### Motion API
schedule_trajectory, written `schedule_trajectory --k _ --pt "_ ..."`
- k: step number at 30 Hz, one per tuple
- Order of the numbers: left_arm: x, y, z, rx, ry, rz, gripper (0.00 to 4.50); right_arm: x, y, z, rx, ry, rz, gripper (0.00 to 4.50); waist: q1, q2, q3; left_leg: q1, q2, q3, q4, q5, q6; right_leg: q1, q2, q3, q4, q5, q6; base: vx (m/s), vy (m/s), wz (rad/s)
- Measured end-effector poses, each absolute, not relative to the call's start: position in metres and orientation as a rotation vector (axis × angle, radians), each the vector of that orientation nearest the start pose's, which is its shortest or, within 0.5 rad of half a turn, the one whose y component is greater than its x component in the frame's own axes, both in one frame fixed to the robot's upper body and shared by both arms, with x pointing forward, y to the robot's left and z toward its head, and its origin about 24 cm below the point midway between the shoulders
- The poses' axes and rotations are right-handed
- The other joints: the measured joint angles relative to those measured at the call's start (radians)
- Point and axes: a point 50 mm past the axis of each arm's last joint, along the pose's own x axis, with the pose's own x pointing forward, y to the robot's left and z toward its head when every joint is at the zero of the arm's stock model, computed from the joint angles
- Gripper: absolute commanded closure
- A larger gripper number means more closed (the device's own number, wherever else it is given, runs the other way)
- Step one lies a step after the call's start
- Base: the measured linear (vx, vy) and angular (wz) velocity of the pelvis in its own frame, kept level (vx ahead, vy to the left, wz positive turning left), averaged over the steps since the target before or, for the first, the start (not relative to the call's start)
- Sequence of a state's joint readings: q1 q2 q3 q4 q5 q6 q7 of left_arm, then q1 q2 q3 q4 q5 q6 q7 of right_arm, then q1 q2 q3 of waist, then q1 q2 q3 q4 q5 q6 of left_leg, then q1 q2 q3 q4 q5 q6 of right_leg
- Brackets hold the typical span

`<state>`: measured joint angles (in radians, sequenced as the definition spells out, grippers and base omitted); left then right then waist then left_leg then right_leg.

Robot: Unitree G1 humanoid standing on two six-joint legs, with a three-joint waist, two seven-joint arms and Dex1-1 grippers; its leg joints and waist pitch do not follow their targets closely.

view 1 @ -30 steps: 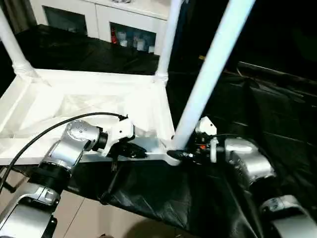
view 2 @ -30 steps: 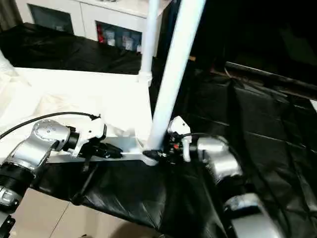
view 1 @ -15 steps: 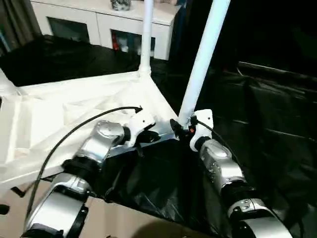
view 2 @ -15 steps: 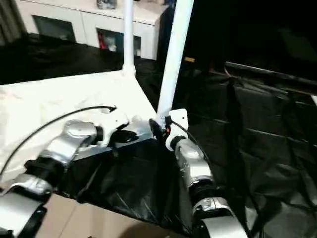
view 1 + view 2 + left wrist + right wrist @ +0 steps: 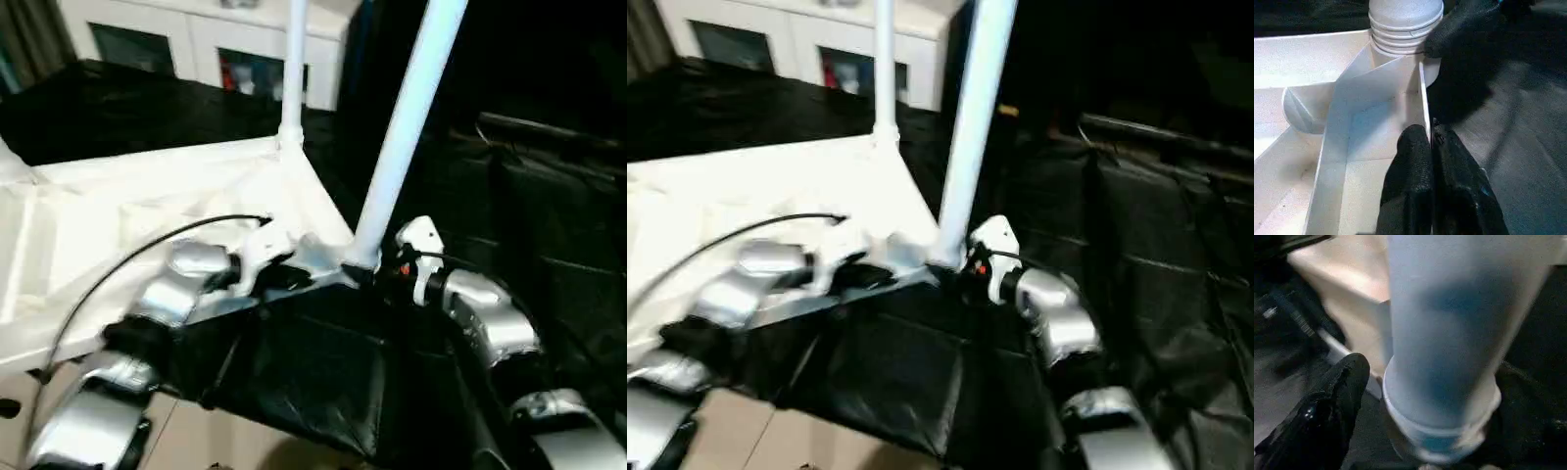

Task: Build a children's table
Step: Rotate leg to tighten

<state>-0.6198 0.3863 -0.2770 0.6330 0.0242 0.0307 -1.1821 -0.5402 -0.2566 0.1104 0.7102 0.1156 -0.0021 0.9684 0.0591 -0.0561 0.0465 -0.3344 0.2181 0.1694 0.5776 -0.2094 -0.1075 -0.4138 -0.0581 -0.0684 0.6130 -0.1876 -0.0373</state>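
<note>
Nearest the camera, the robot's two silver forearms reach forward over a surface draped in crinkled black plastic sheeting. The left gripper has its two black fingers pressed tight together on the thin upright side wall of the white plastic rectangular tabletop, which lies upside down with its ribbed underside facing up; the pinch sits on the near long edge, just beside the near right corner socket. The right gripper stands at the base of the long white cylindrical tube leg rising from that corner; in the right wrist view one black finger stands to one side of the leg with a slight gap, while the other side is lost in dark, so the fingers straddle the tube loosely and I cannot tell whether either touches it. The leg stands in its round socket and leans a little to the right as it rises out of frame. Farther back, a second white tube leg stands upright in the far right corner socket. Beyond the black sheeting stands a white cabinet with glass doors.
</note>
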Motion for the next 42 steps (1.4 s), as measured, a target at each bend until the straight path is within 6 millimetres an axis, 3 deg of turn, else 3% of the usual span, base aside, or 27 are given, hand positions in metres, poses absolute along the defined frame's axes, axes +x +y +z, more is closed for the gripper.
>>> schedule_trajectory --k 8,22,26,30,32,38,40,42 --pt "0.313 0.153 0.06 0.48 0.42 -1.403 4.5 0.314 -0.133 0.04 -0.141 0.336 1.256 0.52 0.006 -0.013 0.001 0.0 0.002 0.003 0.003 0.001 -0.001 0.001 -0.001 0.001 0.003 0.0 0.0 0.0 0.0 0.0" --pt "0.306 0.158 0.063 0.459 0.455 -1.451 4.5 0.308 -0.131 0.04 -0.114 0.374 1.339 1.66 0.006 -0.017 0.0 0.001 0.003 0.003 0.004 0.001 -0.002 0.001 0.0 0.0 0.004 0.0 0.0 0.0 0.0 0.0" --pt "0.311 0.154 0.059 0.438 0.465 -1.408 4.5 0.303 -0.126 0.029 -0.035 0.337 1.208 1.73 0.004 -0.017 -0.001 0.005 0.003 0.003 0.004 -0.001 -0.007 0.006 0.0 0.0 0.003 0.0 0.0 0.0 0.0 0.0" --pt "0.324 0.142 0.056 0.444 0.469 -1.27 4.5 0.314 -0.117 0.02 0.053 0.297 0.904 1.74 -0.002 -0.018 -0.002 0.012 0.003 0.001 0.004 0.0 -0.009 0.011 -0.001 0.001 0.001 -0.003 0.007 0.0 0.0 0.0" --pt "0.331 0.129 0.053 0.43 0.47 -1.201 4.5 0.321 -0.112 0.015 0.101 0.286 0.721 1.75 -0.005 -0.019 -0.002 0.014 0.003 0.0 0.004 0.0 -0.009 0.013 -0.001 0.001 -0.002 -0.003 0.008 0.0 0.0 0.0" --pt "0.337 0.103 0.047 0.381 0.459 -1.111 4.5 0.331 -0.103 0.014 0.124 0.273 0.442 1.75 -0.008 -0.02 -0.003 0.015 0.001 -0.001 0.003 0.0 -0.008 0.013 -0.002 0.002 -0.004 -0.003 0.008 0.0 0.0 0.0" --pt "0.338 0.101 0.047 0.384 0.454 -1.098 4.5 0.331 -0.101 0.014 0.13 0.265 0.403 1.19 -0.007 -0.02 -0.004 0.015 0.001 -0.001 0.003 0.0 -0.009 0.013 -0.002 0.002 -0.003 -0.003 0.008 0.0 0.0 0.0" --pt "0.338 0.1 0.048 0.394 0.45 -1.1 4.5 0.331 -0.101 0.015 0.144 0.259 0.401 0.98 -0.005 -0.02 -0.004 0.015 0.001 0.0 0.001 0.0 -0.009 0.013 -0.002 0.002 -0.003 -0.002 0.008 0.0 0.0 0.0"
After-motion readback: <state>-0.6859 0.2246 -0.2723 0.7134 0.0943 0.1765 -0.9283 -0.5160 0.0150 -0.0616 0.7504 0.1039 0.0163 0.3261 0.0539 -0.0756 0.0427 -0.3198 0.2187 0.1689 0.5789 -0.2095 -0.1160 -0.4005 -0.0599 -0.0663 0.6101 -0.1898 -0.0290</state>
